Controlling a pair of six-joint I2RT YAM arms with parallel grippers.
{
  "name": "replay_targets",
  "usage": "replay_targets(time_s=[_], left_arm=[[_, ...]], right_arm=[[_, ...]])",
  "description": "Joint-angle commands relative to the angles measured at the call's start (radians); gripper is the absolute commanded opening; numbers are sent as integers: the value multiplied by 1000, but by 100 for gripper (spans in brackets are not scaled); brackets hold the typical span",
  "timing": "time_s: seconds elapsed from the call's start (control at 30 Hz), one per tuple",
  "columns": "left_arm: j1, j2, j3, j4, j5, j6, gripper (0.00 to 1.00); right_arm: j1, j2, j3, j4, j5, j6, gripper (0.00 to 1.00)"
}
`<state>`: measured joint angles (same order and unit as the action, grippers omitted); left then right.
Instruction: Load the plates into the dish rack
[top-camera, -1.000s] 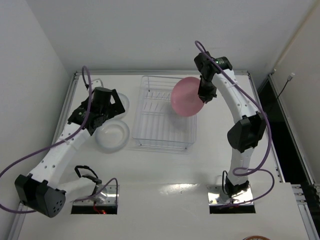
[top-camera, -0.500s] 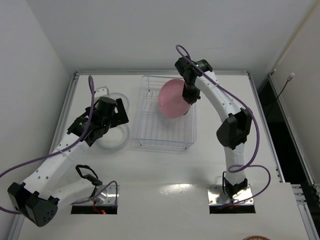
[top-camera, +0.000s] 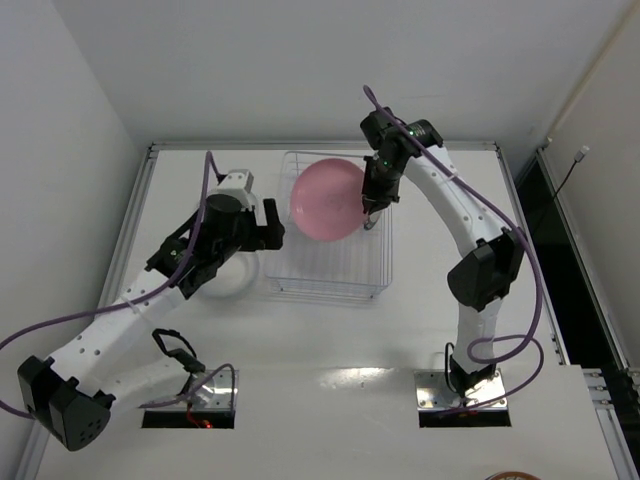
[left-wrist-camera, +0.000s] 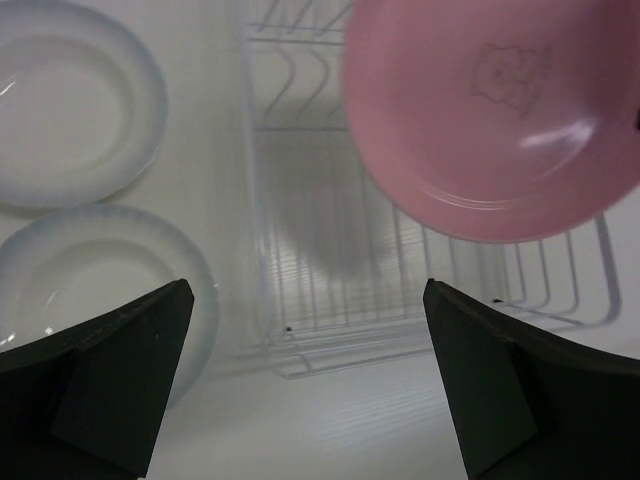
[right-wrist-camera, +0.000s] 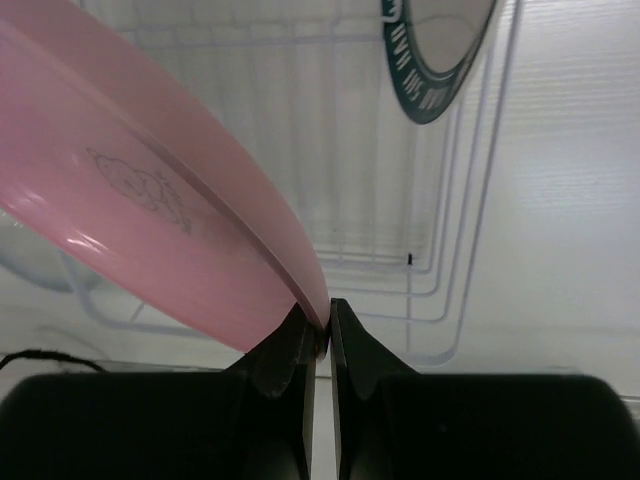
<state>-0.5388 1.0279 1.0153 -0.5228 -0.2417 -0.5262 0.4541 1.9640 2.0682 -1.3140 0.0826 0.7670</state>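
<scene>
The pink plate (top-camera: 325, 200) hung tilted over the far half of the dish rack (top-camera: 330, 275). The right gripper (right-wrist-camera: 322, 335) held it, its jaws pinching the plate's right rim. A second earlier the plate had been over the rack's far right corner. It had since swung left and turned to show more of its face, so it now covered the far middle of the rack. In the left wrist view it was above the wires and not yet between any prongs, so this plate was still being carried high over the rack.

The left gripper (top-camera: 268, 225) had meanwhile come away from the two clear plates (left-wrist-camera: 70, 110) on the surface to the left of the rack. It now sat near the rack's left edge with its jaws spread wide and nothing between them. It looked placed to steady the pink plate, though that is only a guess.

A plate with a dark patterned rim (right-wrist-camera: 440, 50) showed over the rack's wires in the right wrist view. Whether it stood in a slot could not be told. Both clear plates still lay flat outside the rack.
</scene>
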Motion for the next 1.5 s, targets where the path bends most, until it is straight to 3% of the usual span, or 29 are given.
replay_targets(time_s=[0.0,0.13,0.23,0.43,0.53,0.63,0.87,1.17,1.2,1.37,1.47], left_arm=[[-68,-11,-50,223,123,106,100],[-165,-40,-110,322,98,199,100],[-281,-3,-86,313,-32,242,99],[-597,136,-18,311,-476,409,98],[-694,227,8,339,-710,485,98],[-717,296,25,365,-856,525,98],[-744,470,3,497,-1203,654,100],[-734,623,12,583,-1291,673,100],[-734,632,23,592,-1291,683,96],[-704,630,42,613,-1353,720,89],[-693,603,51,613,-1354,729,89]], right_arm=[[-6,-48,29,51,-144,12,0],[-15,-48,53,79,-207,12,0],[-25,-48,53,97,-250,31,0],[-46,-48,1,143,-359,40,0],[-66,-39,26,144,-369,40,0],[-75,-39,26,134,-383,40,0],[-94,-149,-155,222,-489,40,0],[-94,-192,-158,259,-644,60,0],[-94,-192,-149,250,-665,60,0],[-94,-182,-106,174,-696,20,0],[-94,-212,-195,220,-696,20,0]])
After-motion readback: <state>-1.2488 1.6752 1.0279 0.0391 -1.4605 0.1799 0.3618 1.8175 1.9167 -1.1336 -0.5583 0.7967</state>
